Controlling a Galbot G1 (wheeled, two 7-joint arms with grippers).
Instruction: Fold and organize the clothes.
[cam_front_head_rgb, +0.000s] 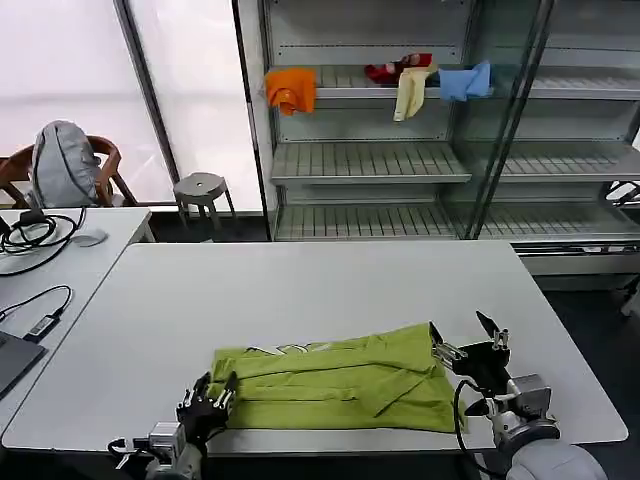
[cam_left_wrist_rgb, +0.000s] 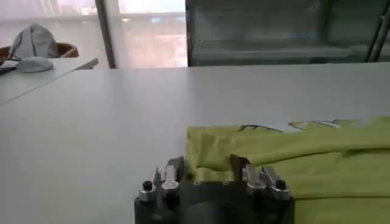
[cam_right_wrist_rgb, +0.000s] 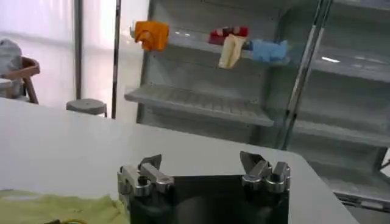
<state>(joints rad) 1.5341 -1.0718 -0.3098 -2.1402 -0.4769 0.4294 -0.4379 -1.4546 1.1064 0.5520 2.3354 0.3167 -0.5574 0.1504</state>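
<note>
— Shirt first: where is it from the head camera?

— The green T-shirt (cam_front_head_rgb: 345, 385) lies flat on the white table (cam_front_head_rgb: 300, 290), near the front edge. It looks folded into a wide strip with some wrinkles.

— And the grippers from up there?

— The left gripper (cam_front_head_rgb: 208, 400) is at the shirt's left end, right at the cloth. Its jaws are spread a little, and I cannot tell if they touch the cloth. The right gripper (cam_front_head_rgb: 470, 345) is at the shirt's right end, by the far corner. Its jaws are wide apart and hold nothing. Far behind, on a shelf (cam_front_head_rgb: 400, 92), hang an orange cloth (cam_front_head_rgb: 291, 88), a red one (cam_front_head_rgb: 398, 68), a cream one (cam_front_head_rgb: 410, 92) and a blue one (cam_front_head_rgb: 466, 82).

— What does the left wrist camera show?

— The left gripper (cam_left_wrist_rgb: 207, 170) has its two fingers apart, with the edge of the green T-shirt (cam_left_wrist_rgb: 292, 164) showing between them. They have not closed on it.

— And the right wrist camera?

— The right gripper (cam_right_wrist_rgb: 204, 167) has its fingers far apart with bare table (cam_right_wrist_rgb: 73, 146) between them. A corner of the green T-shirt (cam_right_wrist_rgb: 55, 208) lies just beside one finger.
</note>
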